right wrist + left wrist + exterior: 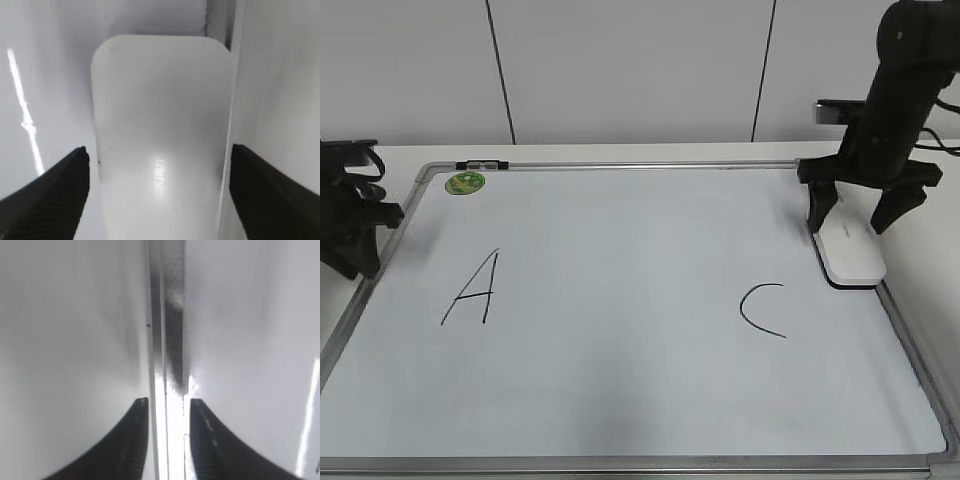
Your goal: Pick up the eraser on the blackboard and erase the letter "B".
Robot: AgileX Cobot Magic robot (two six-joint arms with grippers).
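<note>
The eraser (850, 250) is a flat white rounded block lying on the blackboard (620, 390), against its right frame. It fills the right wrist view (162, 115), with grey lettering on top. My right gripper (851, 224) (159, 165) is open, with one finger on each side of the eraser and gaps to it. No letter "B" shows; the board surface between the black "A" (475, 290) and the black "C" (763, 310) is blank. My left gripper (355, 268) (169, 405) hovers over the board's left frame (157, 315), its fingers slightly apart and empty.
A round green magnet (465, 183) sits at the board's top left corner. A small black clip (482, 164) is on the top frame. The board lies on a white table with a grey panel wall behind it.
</note>
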